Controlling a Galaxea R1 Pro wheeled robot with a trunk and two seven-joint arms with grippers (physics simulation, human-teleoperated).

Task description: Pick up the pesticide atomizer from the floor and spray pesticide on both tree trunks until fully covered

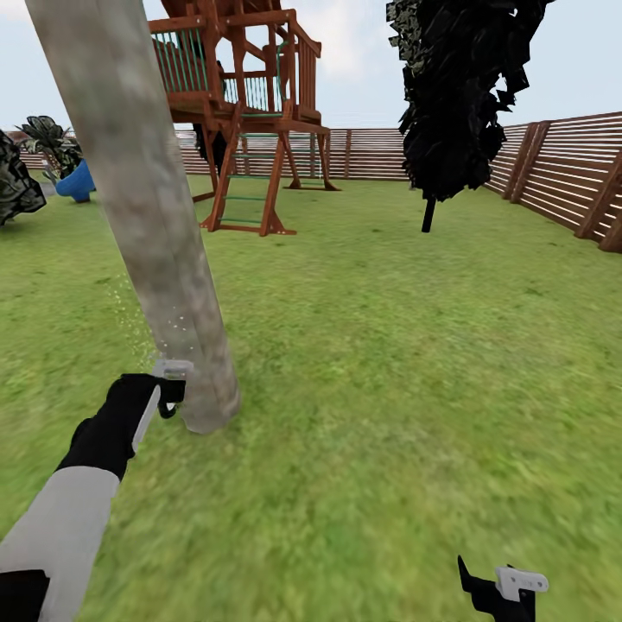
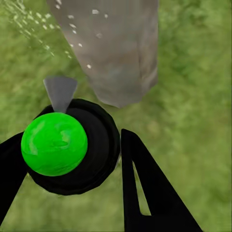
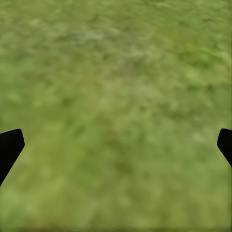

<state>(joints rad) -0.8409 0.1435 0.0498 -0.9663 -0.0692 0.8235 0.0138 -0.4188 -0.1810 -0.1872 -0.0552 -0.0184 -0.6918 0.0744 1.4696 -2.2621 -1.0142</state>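
In the left wrist view my left gripper [image 2: 72, 145] is shut on the pesticide atomizer [image 2: 54, 143], a black round body with a bright green cap and a grey nozzle [image 2: 60, 92]. The nozzle points at the base of a thick, mottled grey-brown tree trunk [image 2: 116, 48], and fine droplets [image 2: 34, 21] hang beside it. In the head view the left gripper [image 1: 171, 396] is right at the foot of that leaning tree trunk [image 1: 147, 216], with spray specks [image 1: 130, 320] to its left. My right gripper [image 1: 501, 592] hangs open low over the garden lawn [image 3: 116, 96].
A red-brown wooden play tower [image 1: 250, 112] stands behind the trunk. A dark-leaved tree on a thin stem [image 1: 462, 95] is at the back right. The slatted fence [image 1: 561, 173] rings the lawn. A blue slide end with a plant [image 1: 73, 181] behind it and a dark bush [image 1: 13, 186] sit at the left.
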